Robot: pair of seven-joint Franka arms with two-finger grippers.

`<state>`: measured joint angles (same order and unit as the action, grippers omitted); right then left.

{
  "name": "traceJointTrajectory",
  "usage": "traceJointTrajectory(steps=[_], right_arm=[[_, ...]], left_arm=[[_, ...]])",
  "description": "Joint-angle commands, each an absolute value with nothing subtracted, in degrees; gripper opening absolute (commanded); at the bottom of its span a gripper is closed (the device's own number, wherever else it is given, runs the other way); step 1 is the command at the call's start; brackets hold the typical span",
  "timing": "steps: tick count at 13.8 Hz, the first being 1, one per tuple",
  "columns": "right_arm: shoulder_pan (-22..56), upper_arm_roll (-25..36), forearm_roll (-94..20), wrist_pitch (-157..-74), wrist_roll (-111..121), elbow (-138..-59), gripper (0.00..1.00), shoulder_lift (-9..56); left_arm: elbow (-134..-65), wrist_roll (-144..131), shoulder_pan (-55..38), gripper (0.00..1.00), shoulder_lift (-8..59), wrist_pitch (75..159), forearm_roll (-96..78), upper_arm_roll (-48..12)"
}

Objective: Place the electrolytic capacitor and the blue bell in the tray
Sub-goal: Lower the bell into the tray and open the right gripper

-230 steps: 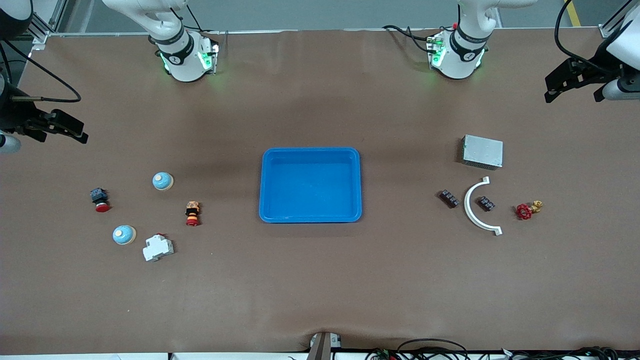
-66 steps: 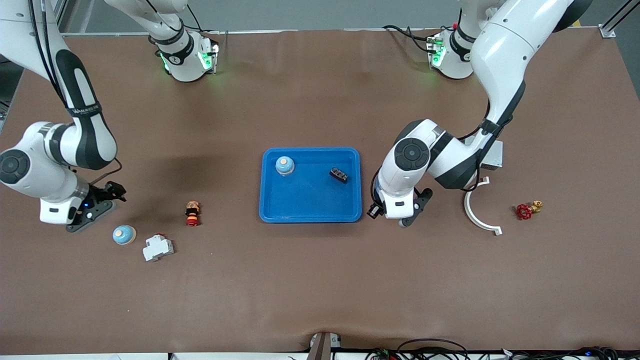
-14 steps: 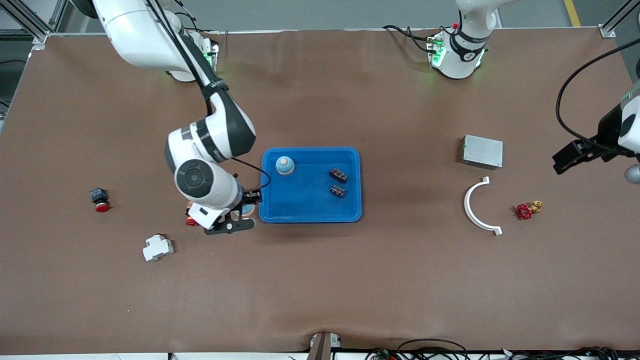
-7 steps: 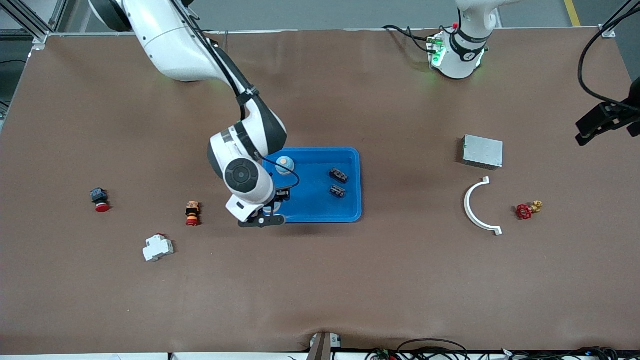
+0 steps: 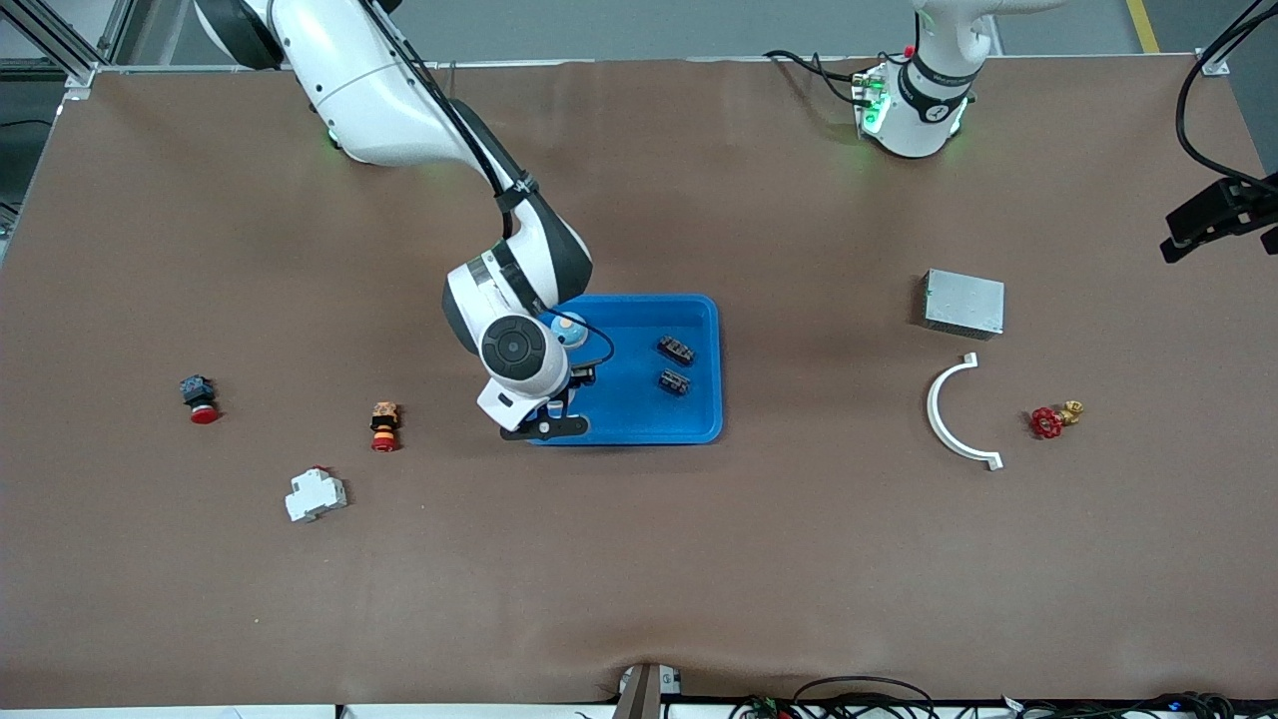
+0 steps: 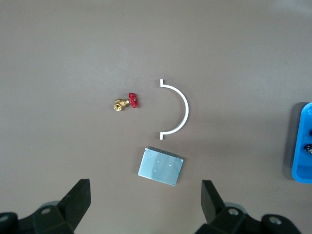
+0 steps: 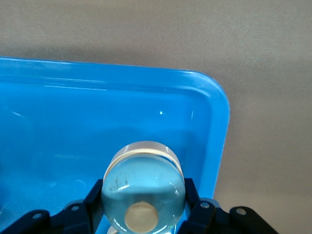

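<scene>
Starting at the right arm's end of the table: a red-capped button (image 5: 200,397) sits farthest out, a white breaker (image 5: 316,495) nearer the front camera, and an orange-and-red button (image 5: 383,425) between them and the tray.

My right gripper (image 5: 555,407) is over the corner of the tray (image 5: 699,431) that lies toward the right arm's end and nearest the front camera. Its fingers (image 7: 92,197) are clamped on a blue bell (image 7: 143,187); the right wrist view shows the bell held between both pads above the tray floor, inside the rounded corner (image 7: 214,97).

A second bell (image 5: 571,328) already sits in the tray, at the corner farther from the front camera, partly covered by my right arm's wrist. Two small black parts also lie in the tray, toward the left arm's end: one (image 5: 677,350) farther from the camera, the other (image 5: 675,381) just nearer, close together but apart.

Toward the left arm's end: a grey box (image 5: 962,303), a white curved bracket (image 5: 947,409) just nearer the camera than the box, and a red-handled valve (image 5: 1052,418) beside the bracket.

My left gripper (image 6: 146,212) waits high over that end of the table, fingers spread wide with nothing between them. Its wrist view looks down on the valve (image 6: 126,103), bracket (image 6: 178,109), box (image 6: 161,167) and the tray's edge (image 6: 302,146).
</scene>
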<state>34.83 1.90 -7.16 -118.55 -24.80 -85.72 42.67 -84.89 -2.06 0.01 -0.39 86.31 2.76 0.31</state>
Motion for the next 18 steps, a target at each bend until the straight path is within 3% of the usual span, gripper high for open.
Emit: traceJointTrajectory(steps=[1,6,10,12,13,18], right_arm=[[36.03,2.64,-8.26,-121.72,-25.40,-88.06,0.15,42.45],[35.95,2.55,-8.26,-123.49,-25.40,-88.15,0.19,43.59],[35.86,2.64,-8.26,-123.75,-25.40,-88.15,0.40,43.95],[35.86,2.55,-8.70,-123.75,-25.40,-88.15,0.71,43.95],[35.77,2.55,-8.70,-123.66,-25.40,-88.15,1.00,43.95],[35.86,2.55,-8.70,-119.73,-25.31,-88.07,1.00,41.67]], left_arm=[[-87.10,-1.23,-1.32,1.00,-3.60,86.22,1.93,1.76],[-88.94,-1.14,-1.41,1.00,-3.95,88.07,1.93,1.41],[-90.70,-1.14,-1.23,1.00,-6.41,88.07,1.93,1.14],[-90.79,-0.97,-1.14,1.00,-7.20,88.15,1.93,1.06],[-90.70,-0.97,-1.23,1.00,-7.12,88.42,1.93,1.14],[-90.62,-1.05,-1.06,1.00,-7.30,88.68,1.67,1.23]])
